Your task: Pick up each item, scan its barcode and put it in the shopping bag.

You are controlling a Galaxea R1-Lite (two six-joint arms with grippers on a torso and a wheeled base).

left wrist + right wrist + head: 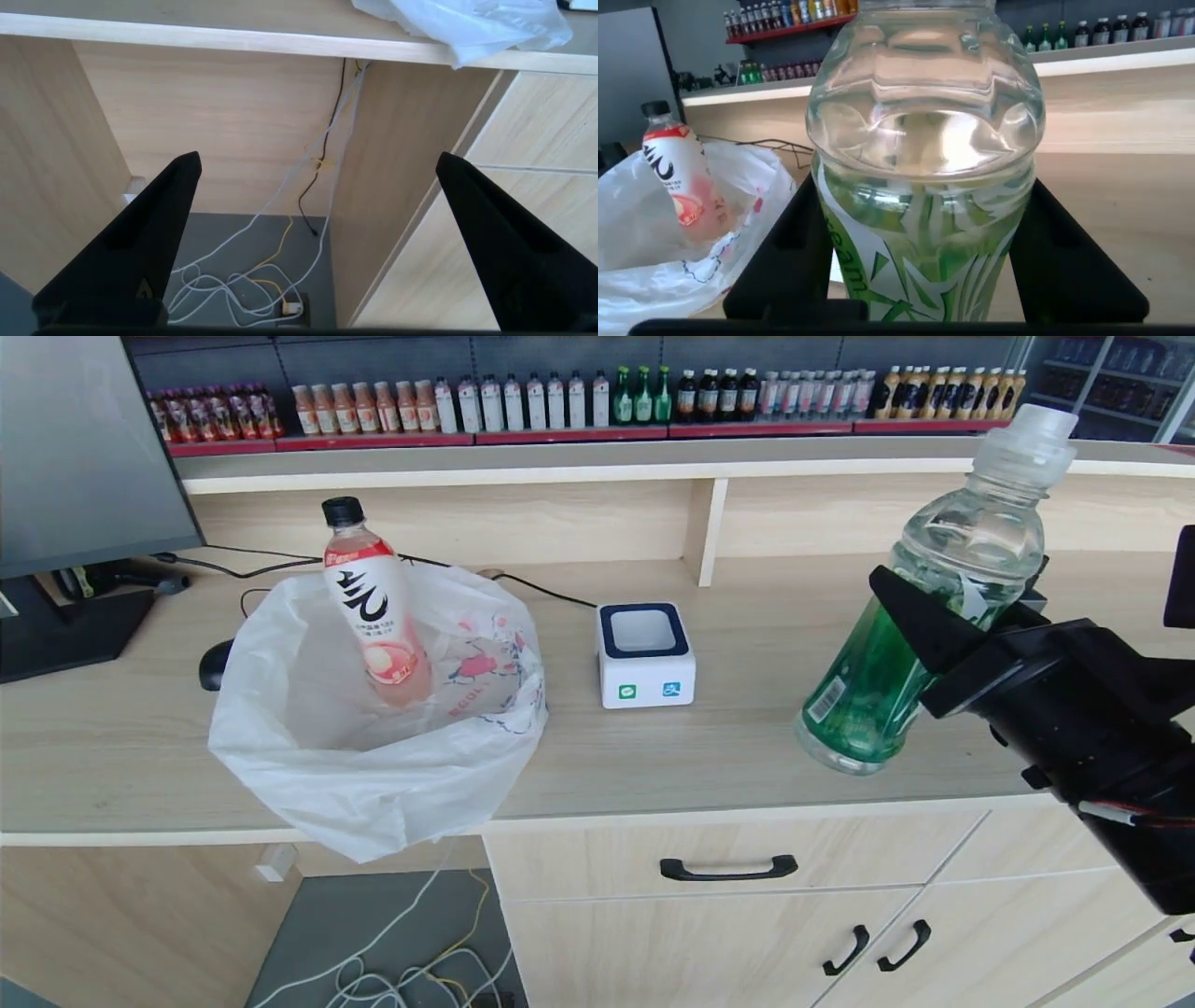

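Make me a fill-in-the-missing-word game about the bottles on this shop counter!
1. The right end effector grips a clear bottle with a ____ label.
2. The pink bottle standing in the shopping bag has a ____ cap.
3. The left end effector, up higher than the counter, is spread wide ____ with nothing in it.

Missing words: green, black, open.

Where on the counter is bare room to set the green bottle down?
Bare counter lies between the scanner and the green bottle, and before the scanner. The left end is crowded: shopping bag, mouse, monitor stand.
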